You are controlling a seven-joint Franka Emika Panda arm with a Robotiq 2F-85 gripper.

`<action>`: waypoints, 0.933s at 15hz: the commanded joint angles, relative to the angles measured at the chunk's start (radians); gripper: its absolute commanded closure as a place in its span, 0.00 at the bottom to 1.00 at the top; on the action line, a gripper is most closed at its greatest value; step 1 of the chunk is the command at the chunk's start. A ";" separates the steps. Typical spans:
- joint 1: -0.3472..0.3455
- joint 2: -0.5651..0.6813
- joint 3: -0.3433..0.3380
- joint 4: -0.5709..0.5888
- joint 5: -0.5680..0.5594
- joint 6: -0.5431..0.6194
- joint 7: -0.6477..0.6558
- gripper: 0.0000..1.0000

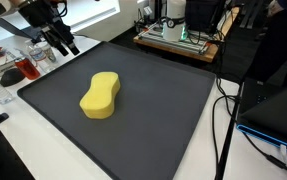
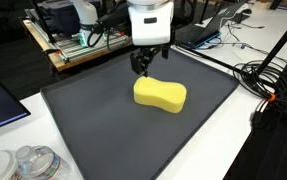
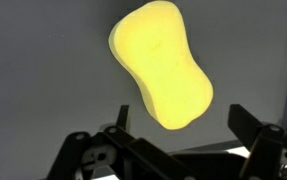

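Yellow sponge (image 1: 100, 96) lies flat near the middle of the dark mat (image 1: 173, 120), alone on it. In the wrist view its long axis runs away from your fingers (image 3: 245, 120), leaning slightly to one side, and its near lobe sits in line with the gap between them. Your fingers are spread wide and hold nothing. They hang above the mat, short of the sponge, with no contact. The mat rests on the white table (image 1: 33, 150). Plastic tubs (image 2: 28, 160) stand just off the mat's edge.
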 commanded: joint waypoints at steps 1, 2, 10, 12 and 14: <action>-0.050 0.089 0.010 0.154 0.094 -0.064 -0.041 0.00; -0.062 0.108 0.012 0.183 0.111 -0.077 -0.047 0.00; -0.135 0.226 0.020 0.294 0.148 -0.240 -0.115 0.00; -0.153 0.222 0.021 0.271 0.143 -0.257 -0.137 0.00; -0.168 0.206 0.018 0.236 0.140 -0.261 -0.158 0.00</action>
